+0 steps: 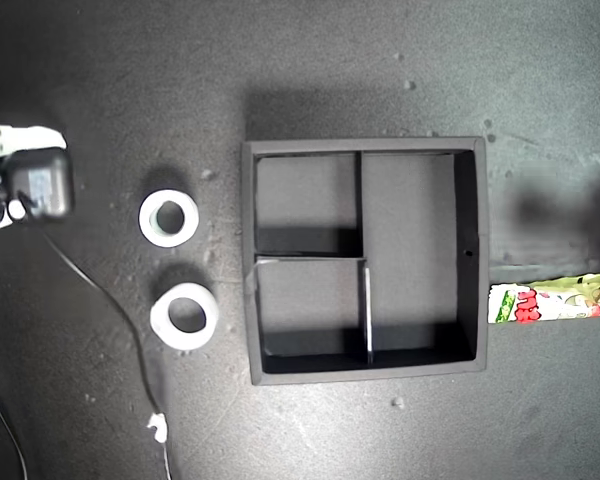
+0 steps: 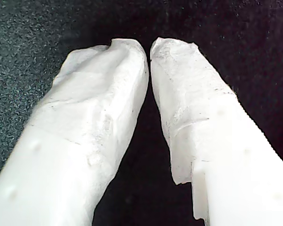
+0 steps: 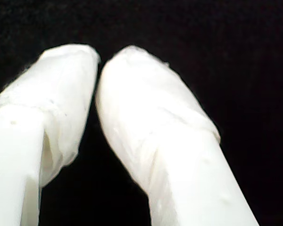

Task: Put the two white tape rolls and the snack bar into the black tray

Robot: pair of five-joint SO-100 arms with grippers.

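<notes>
The square matte black tray [image 1: 366,262] with raised walls sits mid-scene on the dark speckled bench [image 1: 380,60], its 3 unequal compartments holding nothing. Toward the exterior view's left, apart from the tray's wall, lie the 2 small white ring-shaped tape rolls flat on the bench: the first tape roll [image 1: 169,218] farther up in that view, the second tape roll [image 1: 184,316] below it and near it, not touching. The long cream and green wrapped snack bar [image 1: 552,301] with red lettering lies at the exterior view's right, just beside the tray's outer wall and running off the picture's edge.

My first end effector [image 2: 148,44] has its white wrapped tips nearly touching, gripping nothing, over dark bench. My second end effector [image 3: 99,59] is likewise pinched narrow and holds nothing.
</notes>
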